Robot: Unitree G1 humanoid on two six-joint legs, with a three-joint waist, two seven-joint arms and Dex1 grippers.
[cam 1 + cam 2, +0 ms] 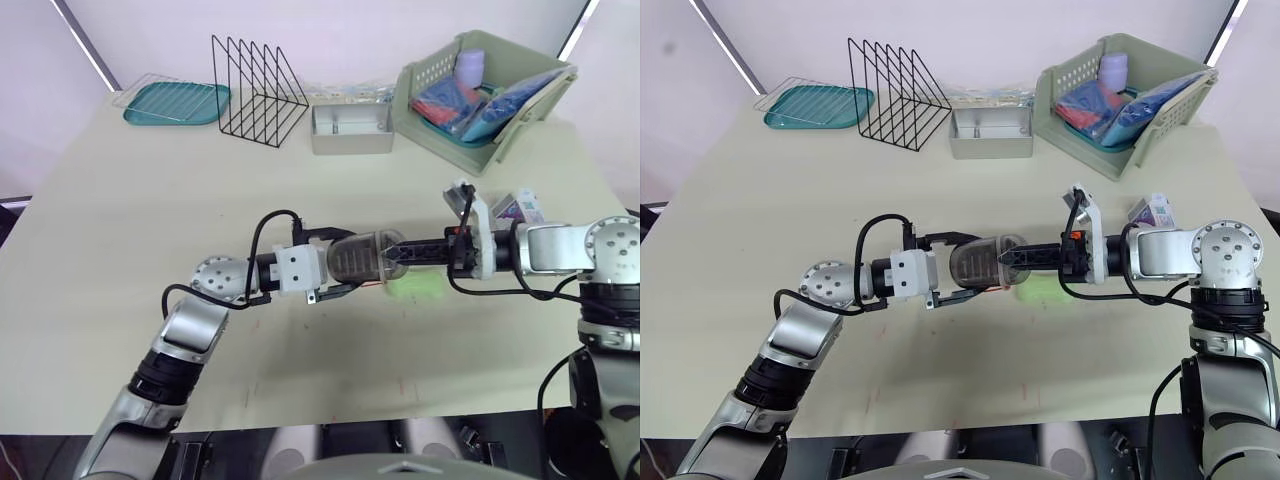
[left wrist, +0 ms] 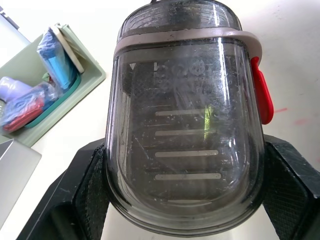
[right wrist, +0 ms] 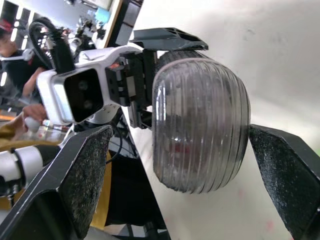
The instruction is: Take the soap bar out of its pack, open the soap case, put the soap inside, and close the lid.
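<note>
left gripper (image 1: 345,263) clamps the smoky soap case (image 1: 360,257); right gripper (image 3: 180,150) gapes around its end. rigid, slick: pinch ribbed sides.

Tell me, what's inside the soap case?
Only pale ridges show through the clear soap case; no bar inside. The green soap lies on the table. Fingers of the left gripper hide the case's sides.
</note>
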